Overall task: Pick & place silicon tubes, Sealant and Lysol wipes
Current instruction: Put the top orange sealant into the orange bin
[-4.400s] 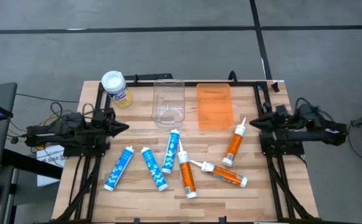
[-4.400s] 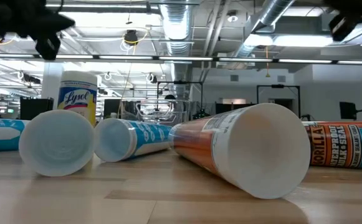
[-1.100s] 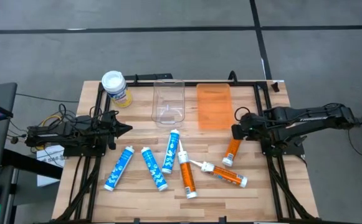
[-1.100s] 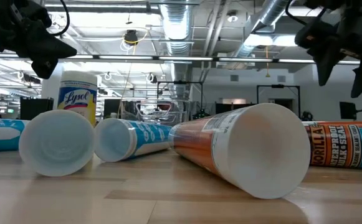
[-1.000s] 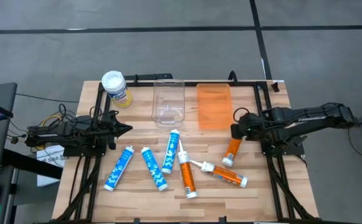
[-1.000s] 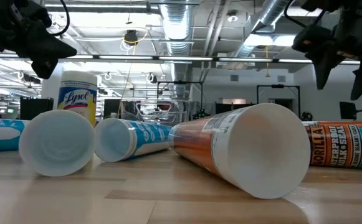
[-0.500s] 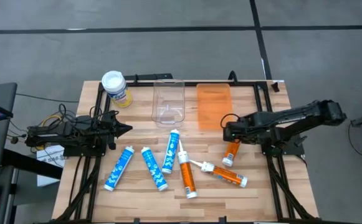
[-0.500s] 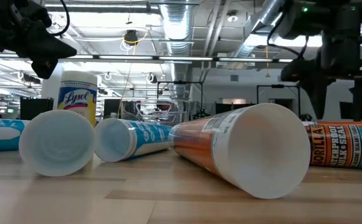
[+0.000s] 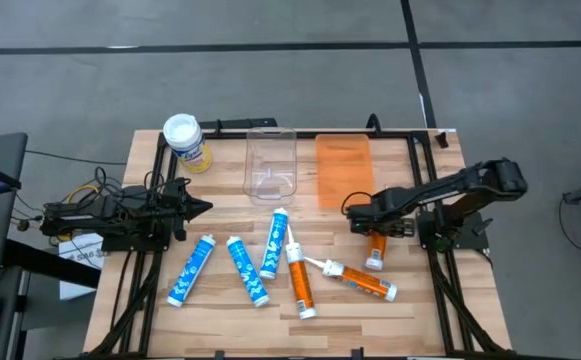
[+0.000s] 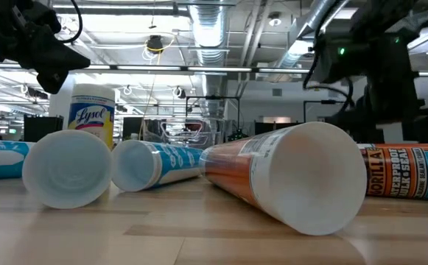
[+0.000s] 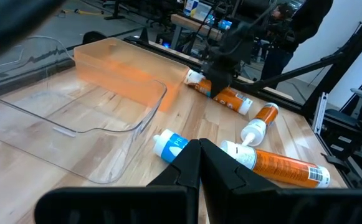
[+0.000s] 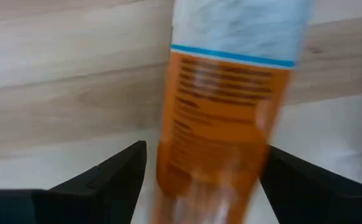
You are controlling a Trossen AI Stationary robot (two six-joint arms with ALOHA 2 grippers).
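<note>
Three orange sealant tubes lie on the wooden table: one at the right [image 9: 374, 250], one near it [image 9: 363, 282] and one at the middle [image 9: 300, 280]. Three blue silicone tubes [image 9: 247, 270] lie to their left. The Lysol wipes [image 9: 184, 140] stand upright at the far left. My right gripper [image 9: 366, 222] is open and points down over the right orange tube [image 12: 218, 124], one finger on each side of it. My left gripper [image 9: 202, 207] is shut and hovers at the table's left side, beyond the blue tubes. My right gripper comes from above and stands across the right orange tube's body [image 12: 215, 155], which lies flat on the table between the open fingers. I cannot tell whether the fingers [image 12: 112, 177] touch it.
A clear bin [image 9: 271, 165] and an orange bin [image 9: 344, 170] stand side by side at the table's far middle. A black frame [image 9: 410, 135] runs along the far and side edges. Bare wood lies along the near edge.
My right gripper has gone toward the table's left, tipped to point down and come down over the right orange tube, and its fingers have opened. The right orange tube has turned a little; the other tubes lie where they were.
</note>
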